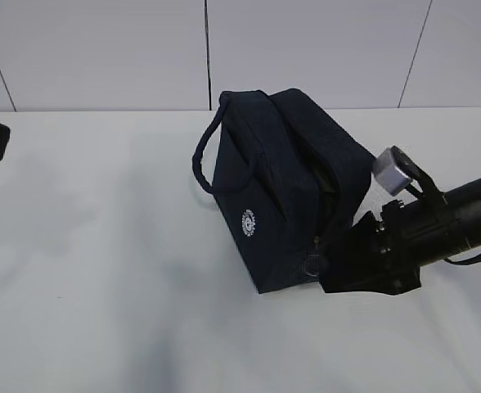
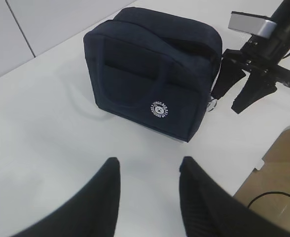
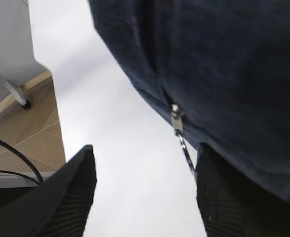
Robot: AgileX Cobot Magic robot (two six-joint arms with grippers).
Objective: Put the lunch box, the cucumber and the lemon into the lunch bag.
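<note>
1. Lunch bag (image 1: 285, 188) standing on the white table (image 1: 101, 270), a little right of centre, logo side facing near-left, handle looped out to the left.
2. Right gripper (image 2: 243, 94) low at the bag's right end, jaws spread wide, nothing held.
3. Zipper pull (image 3: 183, 143) dangling just inside the right-hand finger in the wrist view, ring hanging below the slider, not yet pinched.
4. Zipper line running along the bag's top, far-left to near-right, so the pull sits at the near-right end, straight ahead of those jaws.
5. Left gripper (image 2: 147, 170) held back near-left, well apart from the bag, jaws partly open and empty.
6. Right arm clearly the nearer one.
7. Lunch box, cucumber, lemon: none in sight.
</note>
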